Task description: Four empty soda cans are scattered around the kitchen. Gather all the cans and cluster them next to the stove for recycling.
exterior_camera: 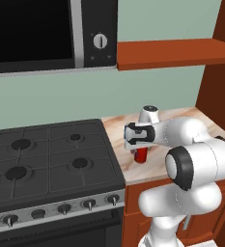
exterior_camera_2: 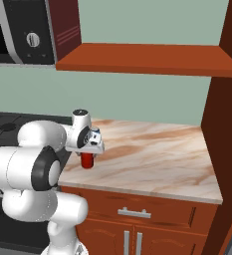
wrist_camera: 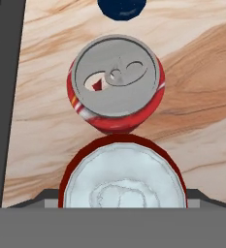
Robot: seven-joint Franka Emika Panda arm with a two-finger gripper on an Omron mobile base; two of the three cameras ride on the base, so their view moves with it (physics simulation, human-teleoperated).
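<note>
A beige marbled countertop (exterior_camera_2: 152, 149) runs to the right of the black stove (exterior_camera: 46, 159), under a pale green wall. The gripper (exterior_camera_2: 89, 149) hangs over the counter's stove-side end, pointing down, and pinches a red soda can (wrist_camera: 124, 177) between its fingers; the can's silver top sits right under the hand camera. Just beyond it a second red can (wrist_camera: 115, 85) stands upright on the counter, and a dark blue can (wrist_camera: 121, 8) lies further on.

A kitchen: gas stove (exterior_camera: 49, 159), microwave (exterior_camera: 51, 34) above, marbled countertop (exterior_camera_2: 157, 154), wooden cabinets (exterior_camera_2: 132, 224).
</note>
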